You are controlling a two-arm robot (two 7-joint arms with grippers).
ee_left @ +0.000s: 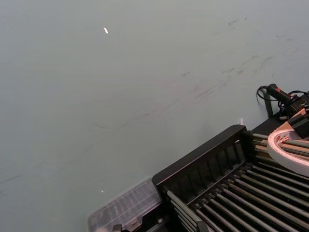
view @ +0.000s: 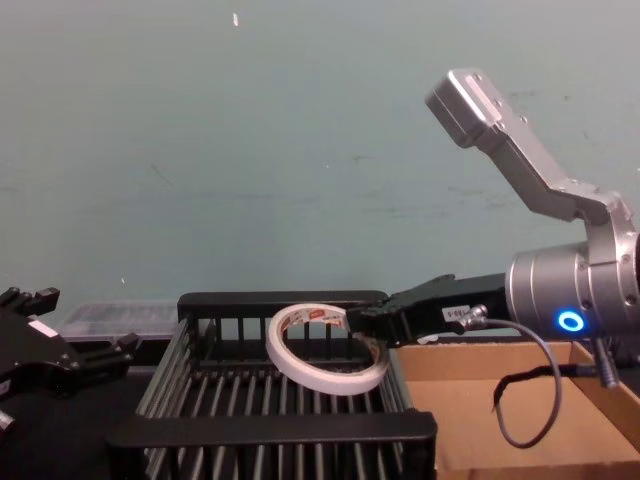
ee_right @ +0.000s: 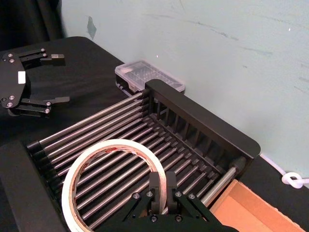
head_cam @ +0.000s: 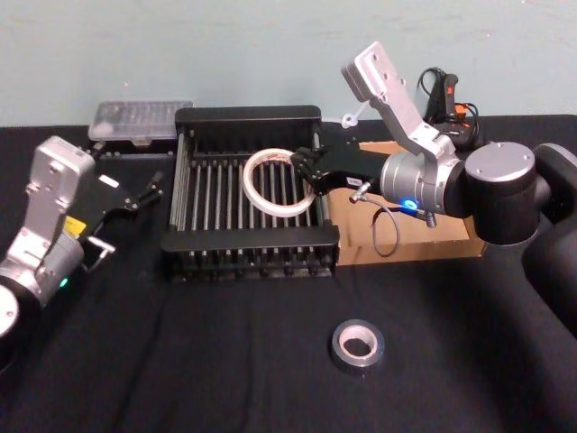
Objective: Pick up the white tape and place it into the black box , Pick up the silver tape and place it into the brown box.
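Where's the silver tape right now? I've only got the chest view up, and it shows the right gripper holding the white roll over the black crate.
Observer: The silver tape lies flat on the black tablecloth, in front of the black box and nearer the robot.
Operator: Is the white roll down on the crate floor?
Observer: Not yet. In the chest view the white tape hangs tilted above the bars, and the right wrist view shows the right gripper pinching its rim.
Operator: And the left arm?
Observer: The left gripper sits open left of the black box, holding nothing.
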